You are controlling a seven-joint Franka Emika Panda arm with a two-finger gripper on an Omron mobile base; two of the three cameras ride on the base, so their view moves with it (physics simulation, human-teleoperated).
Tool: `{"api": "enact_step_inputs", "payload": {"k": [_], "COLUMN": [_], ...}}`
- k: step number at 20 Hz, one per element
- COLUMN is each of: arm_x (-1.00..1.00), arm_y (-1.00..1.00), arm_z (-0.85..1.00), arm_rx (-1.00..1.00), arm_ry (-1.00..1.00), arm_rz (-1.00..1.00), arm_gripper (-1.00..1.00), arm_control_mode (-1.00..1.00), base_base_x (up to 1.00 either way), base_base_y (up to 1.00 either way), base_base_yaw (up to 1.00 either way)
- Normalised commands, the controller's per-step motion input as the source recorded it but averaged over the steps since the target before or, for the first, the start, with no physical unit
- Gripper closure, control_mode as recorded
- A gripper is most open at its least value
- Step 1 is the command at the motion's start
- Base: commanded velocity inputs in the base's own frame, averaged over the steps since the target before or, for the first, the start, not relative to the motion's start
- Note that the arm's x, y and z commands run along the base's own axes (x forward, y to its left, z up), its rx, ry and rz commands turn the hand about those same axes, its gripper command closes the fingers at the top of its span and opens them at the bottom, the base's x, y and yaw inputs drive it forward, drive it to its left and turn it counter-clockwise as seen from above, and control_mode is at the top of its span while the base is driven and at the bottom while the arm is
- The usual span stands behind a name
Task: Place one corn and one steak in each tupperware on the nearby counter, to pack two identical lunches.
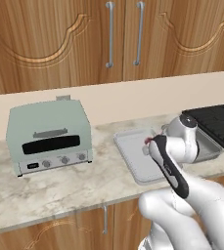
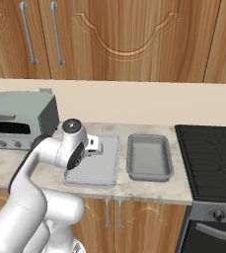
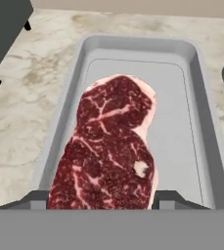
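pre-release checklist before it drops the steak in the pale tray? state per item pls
1. Steak between the fingertips of the gripper: ok, finger tips flank its near end.
2. Steak over the paler tupperware: ok, tray floor shows all round it.
3. Steak resting on the tray floor: cannot tell.
4. Paler tray free of other food: ok as far as the hand view shows.
5. Darker tupperware ready for later: ok, empty, beside the pale one.
6. Corn within reach: cannot tell.
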Motion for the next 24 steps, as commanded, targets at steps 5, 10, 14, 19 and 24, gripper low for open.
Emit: {"api": "enact_step_inputs", "payload": {"k": [5, 10, 14, 19, 24], "arm_x": [0.51, 0.51, 0.47, 0.45, 0.44], "arm_y": [0.0, 0.0, 0.0, 0.0, 0.0], "arm_z": [-0.34, -0.36, -0.39, -0.38, -0.42], "arm_rx": [0.0, 0.0, 0.0, 0.0, 0.0], "arm_ry": [0.08, 0.05, 0.04, 0.04, 0.03], "arm_rz": [0.0, 0.0, 0.0, 0.0, 0.0], "arm_gripper": [1.0, 1.0, 1.0, 1.0, 1.0], "arm_control_mode": [-1.0, -1.0, -1.0, -1.0, -1.0], "base_base_x": [0.0, 0.0, 0.0, 0.0, 0.0], "base_base_y": [0.0, 0.0, 0.0, 0.0, 0.0], "base_base_yaw": [0.0, 0.0, 0.0, 0.0, 0.0]}}
